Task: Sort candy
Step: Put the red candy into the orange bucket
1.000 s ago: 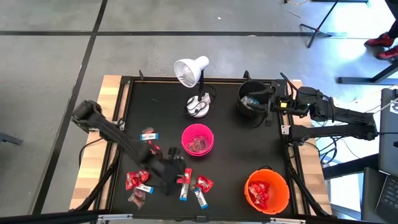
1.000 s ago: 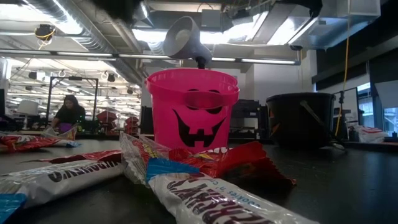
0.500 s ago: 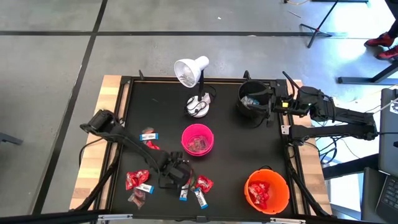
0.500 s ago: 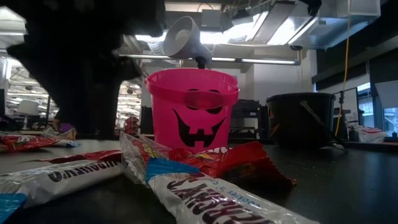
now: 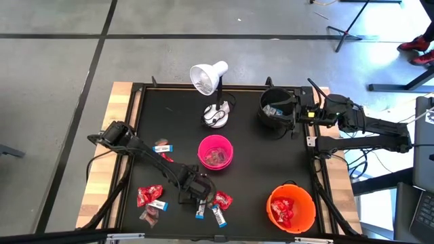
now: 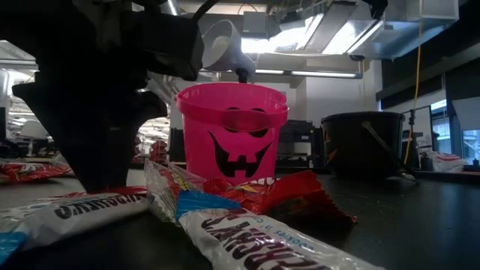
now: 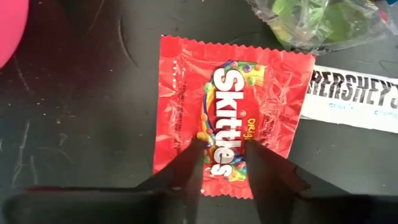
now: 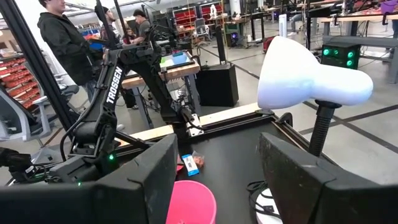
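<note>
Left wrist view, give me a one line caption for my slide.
Left hand poised over a red Skittles packet on the black table, fingers straddling its near edge, with a white Hershey's bar beside it.

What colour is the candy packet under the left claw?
Red, with rainbow sweets printed on it; the candy packet shows best in the left wrist view.

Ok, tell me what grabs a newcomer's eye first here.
The pink jack-o'-lantern bucket at the table's middle, with the white desk lamp behind it. Near the front edge, the left gripper straddles a red Skittles packet; the right gripper waits open by the black bucket.
</note>
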Action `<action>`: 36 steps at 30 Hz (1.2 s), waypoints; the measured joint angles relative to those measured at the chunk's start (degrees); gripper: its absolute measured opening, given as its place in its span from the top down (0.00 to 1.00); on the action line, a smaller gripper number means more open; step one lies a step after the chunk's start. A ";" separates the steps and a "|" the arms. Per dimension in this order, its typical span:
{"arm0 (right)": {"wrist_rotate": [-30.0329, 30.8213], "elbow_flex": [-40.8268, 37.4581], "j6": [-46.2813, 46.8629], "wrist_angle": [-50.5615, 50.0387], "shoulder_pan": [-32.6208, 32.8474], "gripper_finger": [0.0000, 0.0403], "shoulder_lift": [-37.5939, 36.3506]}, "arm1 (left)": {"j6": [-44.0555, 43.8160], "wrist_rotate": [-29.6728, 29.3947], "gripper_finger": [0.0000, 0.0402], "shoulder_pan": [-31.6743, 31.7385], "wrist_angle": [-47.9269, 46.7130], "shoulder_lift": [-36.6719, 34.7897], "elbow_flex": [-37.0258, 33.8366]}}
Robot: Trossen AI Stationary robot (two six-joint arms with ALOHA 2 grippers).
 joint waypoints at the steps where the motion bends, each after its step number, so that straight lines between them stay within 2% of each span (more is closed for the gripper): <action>1: 0.00 0.00 0.00 0.00 0.00 0.45 0.00 | -0.02 0.16 0.77 -0.02 0.04 0.00 0.00; 6: 0.02 0.02 0.69 0.01 0.00 0.45 0.00 | -0.54 1.51 0.97 -0.04 0.13 0.07 -0.07; 10: 0.00 0.02 0.73 0.03 0.00 0.45 0.00 | -0.68 1.02 1.00 -0.40 -0.12 -0.63 -0.11; 19: 0.02 0.07 0.78 0.40 0.00 0.45 -0.02 | -3.05 -6.84 1.00 -2.34 -4.79 -8.27 -0.42; 23: 0.02 0.07 0.82 0.43 0.00 0.45 -0.02 | -3.76 -6.77 0.99 -2.42 -4.65 -9.16 -0.42; 28: 0.02 0.07 1.13 0.43 0.00 0.45 -0.02 | -0.11 -4.01 0.87 -2.35 -5.04 -9.31 -0.98; 36: 0.02 0.07 1.23 0.38 0.00 0.45 0.00 | 4.03 -4.25 0.51 -1.49 -3.43 -8.49 -2.90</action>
